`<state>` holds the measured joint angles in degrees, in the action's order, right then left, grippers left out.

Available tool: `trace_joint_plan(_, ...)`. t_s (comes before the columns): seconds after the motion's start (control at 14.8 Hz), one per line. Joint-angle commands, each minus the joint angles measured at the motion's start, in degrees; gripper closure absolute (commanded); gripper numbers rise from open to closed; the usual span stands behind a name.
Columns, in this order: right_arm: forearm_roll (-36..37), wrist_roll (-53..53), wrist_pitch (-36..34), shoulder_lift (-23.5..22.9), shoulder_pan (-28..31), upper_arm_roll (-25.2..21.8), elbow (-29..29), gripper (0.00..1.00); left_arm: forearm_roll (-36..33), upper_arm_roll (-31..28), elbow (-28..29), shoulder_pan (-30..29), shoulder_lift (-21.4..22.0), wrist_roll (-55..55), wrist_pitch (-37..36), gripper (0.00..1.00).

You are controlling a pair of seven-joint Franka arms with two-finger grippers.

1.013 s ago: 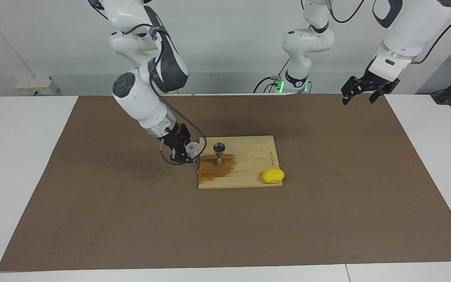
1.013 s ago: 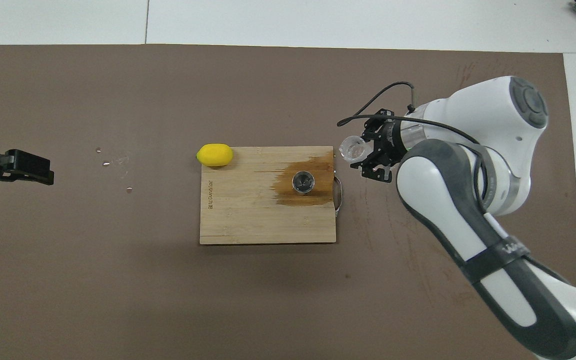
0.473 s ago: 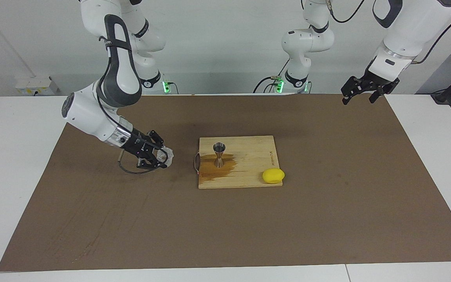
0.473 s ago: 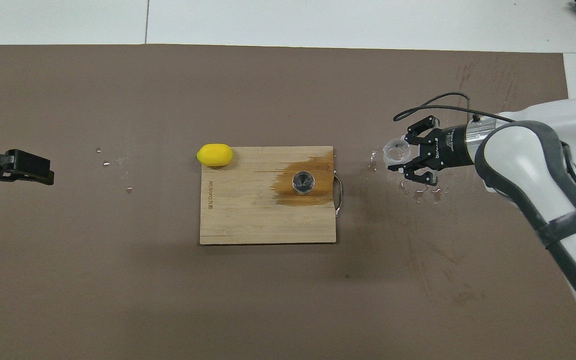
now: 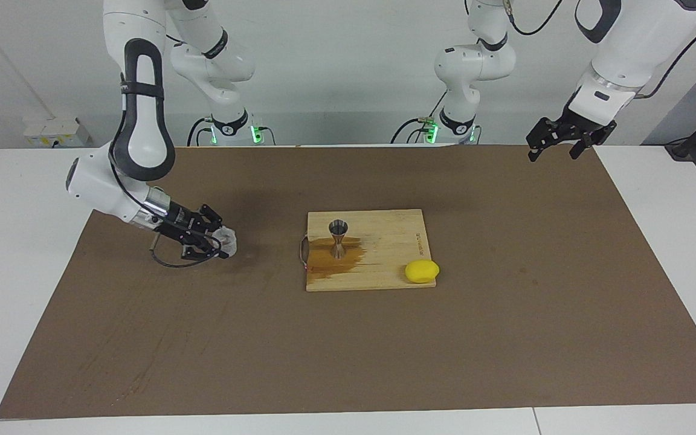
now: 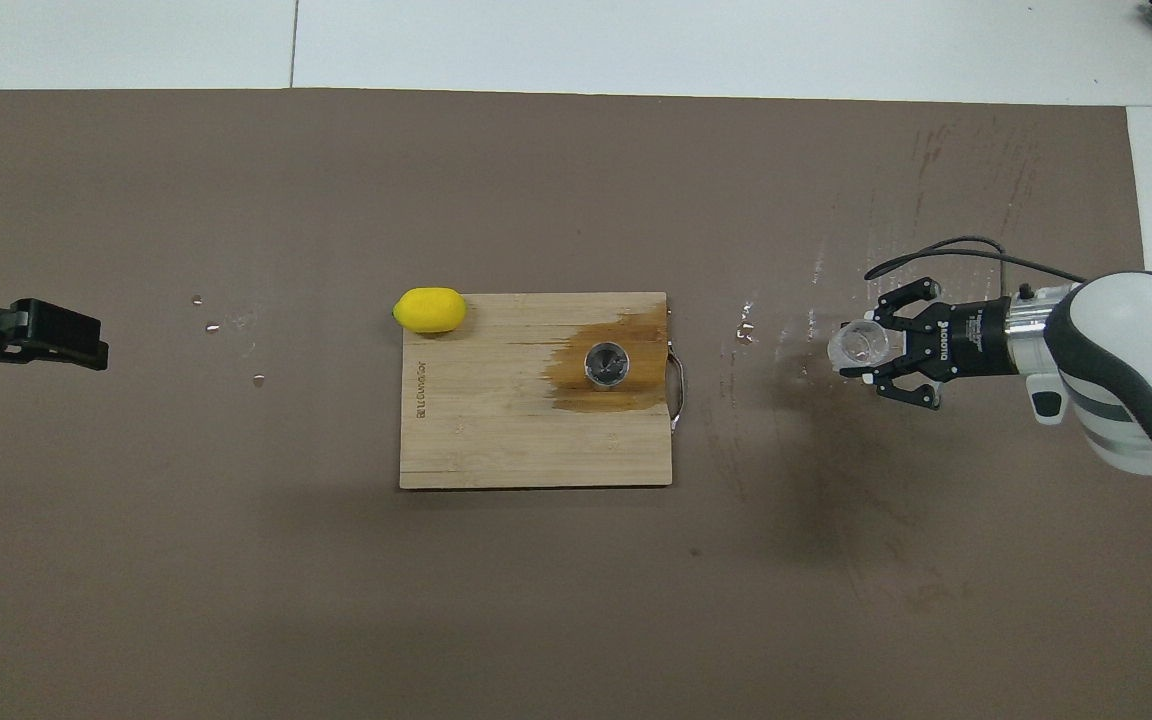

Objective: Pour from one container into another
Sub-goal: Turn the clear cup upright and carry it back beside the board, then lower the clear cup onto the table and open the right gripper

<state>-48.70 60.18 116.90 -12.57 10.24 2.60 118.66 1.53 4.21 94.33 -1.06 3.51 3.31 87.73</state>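
Observation:
The small clear cup (image 5: 227,241) (image 6: 857,346) sits between the fingertips of my right gripper (image 5: 220,243) (image 6: 867,351), which is shut on it low over the brown mat, toward the right arm's end of the table. The silvery hourglass jigger (image 5: 338,238) (image 6: 606,363) stands upright on the wooden board (image 5: 384,266) (image 6: 496,440), in a dark wet stain. My left gripper (image 5: 553,148) (image 6: 86,340) waits, open and holding nothing, above the mat's edge at the left arm's end.
A yellow lemon (image 5: 422,271) (image 6: 429,309) rests at the board's corner farther from the robots. Water drops (image 6: 746,328) dot the mat between board and cup, and a few drops (image 6: 211,325) lie toward the left arm's end.
My right gripper has carried the cup away from the board toward the right arm's end of the table and lowered it close to the mat. The left arm has not moved.

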Motion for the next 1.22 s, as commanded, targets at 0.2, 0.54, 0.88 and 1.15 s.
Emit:
trace_joint_plan(0.2,-1.75,-15.34,-5.81,-5.88,10.49,0.74,-0.61,1.00,0.40,-0.34,0.41,0.19,0.98,-0.41,-0.81,0.00)
trace_joint_plan(0.54,-0.96,-19.30,-6.51,-7.99,12.87,0.66,-1.76,1.00,0.40,-0.34,0.41,0.19,0.98,-0.41,-0.81,0.00)
trace_joint_plan(0.88,-0.43,-23.51,-6.17,-9.66,14.36,0.57,-2.11,1.00,0.40,-0.34,0.41,0.19,0.98,-0.41,-0.81,0.00)
trace_joint_plan(1.15,-0.52,-23.97,-5.03,-9.40,14.02,0.48,-1.59,1.00,0.40,-0.34,0.50,0.19,0.98,-0.32,-0.81,0.00)
